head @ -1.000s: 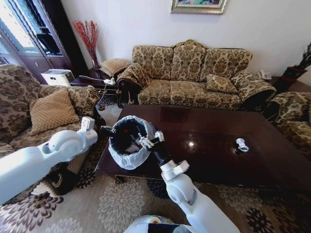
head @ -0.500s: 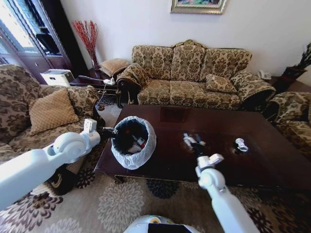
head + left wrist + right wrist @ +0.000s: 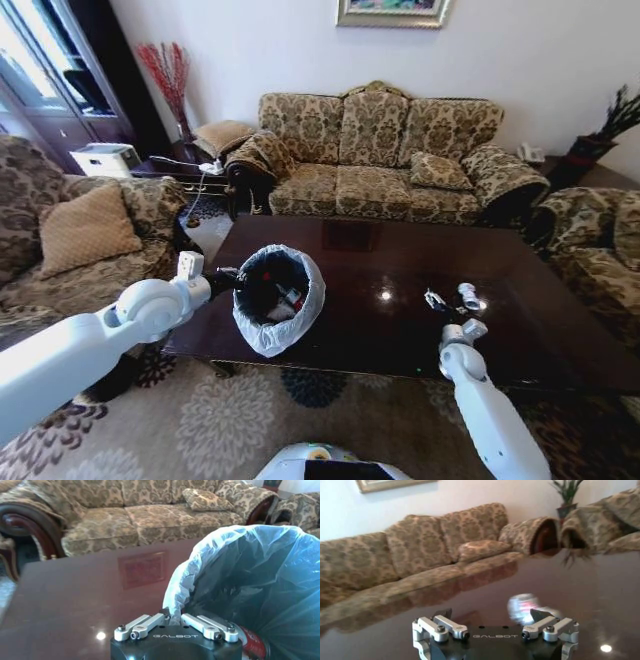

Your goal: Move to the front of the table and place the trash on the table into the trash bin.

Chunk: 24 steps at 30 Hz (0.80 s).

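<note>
Reaching for the last piece of trash on the table (image 3: 560,330)

On the left, the left gripper (image 3: 174,623) pinches the bag-lined rim of the one trash bin (image 3: 300,312), holding it tilted at the table's near left edge, with a red-labelled bottle (image 3: 252,641) and a few pale scraps inside; to the right, the right gripper (image 3: 494,619) hovers with fingers spread just short of the one small crushed bottle (image 3: 468,296), the only litter I count on the tabletop; the next move likely calls for straddling it, then closing
</note>
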Tool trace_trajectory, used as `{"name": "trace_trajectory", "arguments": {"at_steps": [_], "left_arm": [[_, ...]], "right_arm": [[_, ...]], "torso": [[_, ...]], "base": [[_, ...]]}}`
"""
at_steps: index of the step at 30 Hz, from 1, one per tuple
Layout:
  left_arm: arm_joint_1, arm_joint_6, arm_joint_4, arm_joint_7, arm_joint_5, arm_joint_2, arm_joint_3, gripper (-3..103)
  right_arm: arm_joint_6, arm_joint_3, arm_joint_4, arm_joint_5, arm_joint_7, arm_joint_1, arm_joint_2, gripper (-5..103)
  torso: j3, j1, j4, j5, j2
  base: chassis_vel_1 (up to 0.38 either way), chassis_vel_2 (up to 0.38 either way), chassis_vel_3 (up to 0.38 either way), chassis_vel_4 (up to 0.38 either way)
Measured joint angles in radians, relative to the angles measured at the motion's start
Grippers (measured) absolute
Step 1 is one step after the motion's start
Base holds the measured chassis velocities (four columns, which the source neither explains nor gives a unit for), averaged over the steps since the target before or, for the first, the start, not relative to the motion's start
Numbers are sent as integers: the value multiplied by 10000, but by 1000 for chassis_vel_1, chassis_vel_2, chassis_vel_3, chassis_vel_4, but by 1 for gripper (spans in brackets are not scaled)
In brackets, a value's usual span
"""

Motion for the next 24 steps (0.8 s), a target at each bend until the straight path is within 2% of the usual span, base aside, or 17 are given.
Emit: {"name": "trace_trajectory", "arguments": {"at_steps": [2,3,9,11,13,14,16,19,21,23,24], "left_arm": [[-1,0,3,0,6,-18,13,0],[-3,0,20,-3,23,-51,35,0],[-9,0,90,27,77,-157,50,0],[-1,0,108,37,96,-190,50,0],[15,0,155,47,142,-259,59,0],[21,0,184,55,174,-299,74,0],[21,1,201,60,198,-324,84,0],[21,0,227,74,226,-374,100,0],[22,0,238,116,238,-408,108,0],[31,-7,244,124,248,-414,107,0],[46,-17,250,134,260,-418,104,0]], "right_arm": [[89,-31,-228,-92,0,116,22,100],[194,-93,-750,-241,0,389,69,100],[222,-308,-1706,-496,1,888,174,100],[221,-359,-1871,-514,2,983,178,100],[212,-452,-1996,-513,1,1100,160,100],[174,-531,-2032,-471,1,1168,141,100],[131,-589,-2089,-425,0,1236,139,100],[93,-627,-2261,-417,0,1401,148,103],[54,-627,-2386,-493,0,1489,162,95],[38,-627,-2390,-503,1,1489,163,95],[32,-626,-2390,-508,1,1480,162,90]], "torso": [[0,1,2,5,0],[1,0,3,28,0],[-1,-2,-1,17,0],[-1,-2,1,16,0],[-2,-2,9,-3,0],[-2,-2,19,0,0],[-2,-2,24,7,0],[-2,-2,20,6,0],[-1,-2,6,11,0],[-1,-2,3,21,0],[-1,-1,1,19,0]], "base": [[-282,-286,274,271],[-248,-242,197,222],[-128,-136,93,110],[0,0,0,0],[0,0,0,0],[58,93,-36,-19],[58,69,-23,-19],[45,57,7,-10],[0,0,0,0],[0,0,0,0],[0,0,0,0]]}}
